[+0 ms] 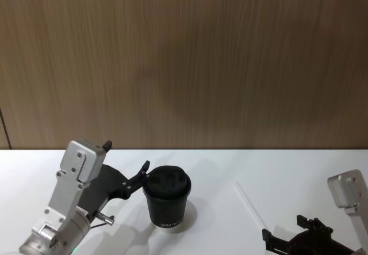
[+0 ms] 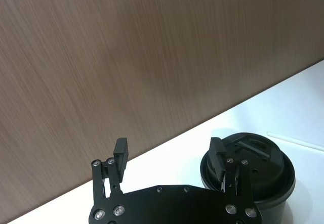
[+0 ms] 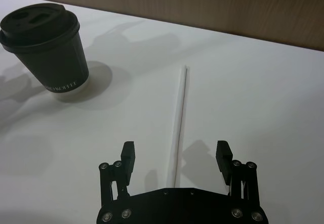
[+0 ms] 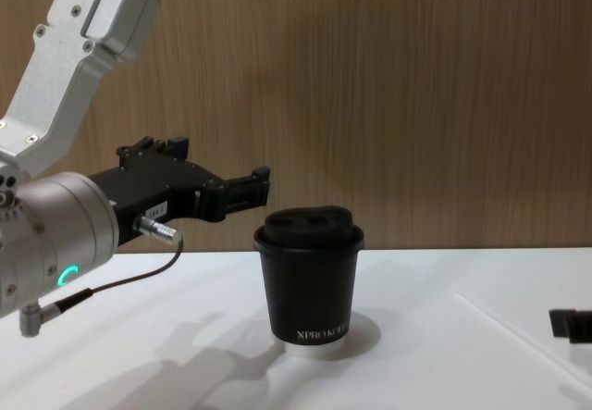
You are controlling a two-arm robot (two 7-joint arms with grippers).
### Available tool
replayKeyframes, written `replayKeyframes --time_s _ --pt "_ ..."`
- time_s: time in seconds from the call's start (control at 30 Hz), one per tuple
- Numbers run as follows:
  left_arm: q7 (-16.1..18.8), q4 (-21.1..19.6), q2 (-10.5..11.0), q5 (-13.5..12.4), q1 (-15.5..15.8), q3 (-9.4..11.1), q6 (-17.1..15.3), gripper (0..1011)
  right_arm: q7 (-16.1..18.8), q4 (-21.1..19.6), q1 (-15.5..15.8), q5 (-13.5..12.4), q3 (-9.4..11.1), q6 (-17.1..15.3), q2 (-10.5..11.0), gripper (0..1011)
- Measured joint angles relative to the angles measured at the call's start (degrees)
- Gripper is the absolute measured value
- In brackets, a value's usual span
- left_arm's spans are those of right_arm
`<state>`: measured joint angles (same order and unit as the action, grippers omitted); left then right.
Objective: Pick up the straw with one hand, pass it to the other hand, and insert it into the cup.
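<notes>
The white straw point(image 3: 180, 107) lies flat on the white table, right of the cup, also seen in the head view point(image 1: 248, 202). My right gripper point(image 3: 175, 155), on a black screw-studded bracket, hovers open above the straw's near end with one finger on each side, not touching it; it sits low at the right in the head view point(image 1: 287, 233). The black lidded cup point(image 1: 167, 200) stands upright mid-table point(image 4: 310, 285). My left gripper point(image 1: 126, 157), on the silver green-lit wrist, hangs open and empty at lid height just left of the cup point(image 2: 169, 155).
A brown wood-grain wall point(image 1: 184, 59) closes off the back of the table point(image 1: 287, 168). The left arm's silver housing point(image 4: 55, 234) and its dark cable point(image 4: 111, 285) take up the near left side.
</notes>
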<state>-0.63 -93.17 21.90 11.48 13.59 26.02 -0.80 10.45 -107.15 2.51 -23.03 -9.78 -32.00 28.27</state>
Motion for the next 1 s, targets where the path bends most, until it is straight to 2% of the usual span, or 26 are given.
replayKeyframes --time_s 0.67,1.0 --pt "0.0 0.0 0.0 0.0 0.0 0.0 0.0 1003 0.1 2.3 -2.1 2.9 -2.8 -2.9 0.1 1001" --pt "0.0 0.0 0.0 0.0 0.0 0.0 0.0 1003 0.6 3.3 -2.9 3.3 -3.1 -3.5 -0.3 1001"
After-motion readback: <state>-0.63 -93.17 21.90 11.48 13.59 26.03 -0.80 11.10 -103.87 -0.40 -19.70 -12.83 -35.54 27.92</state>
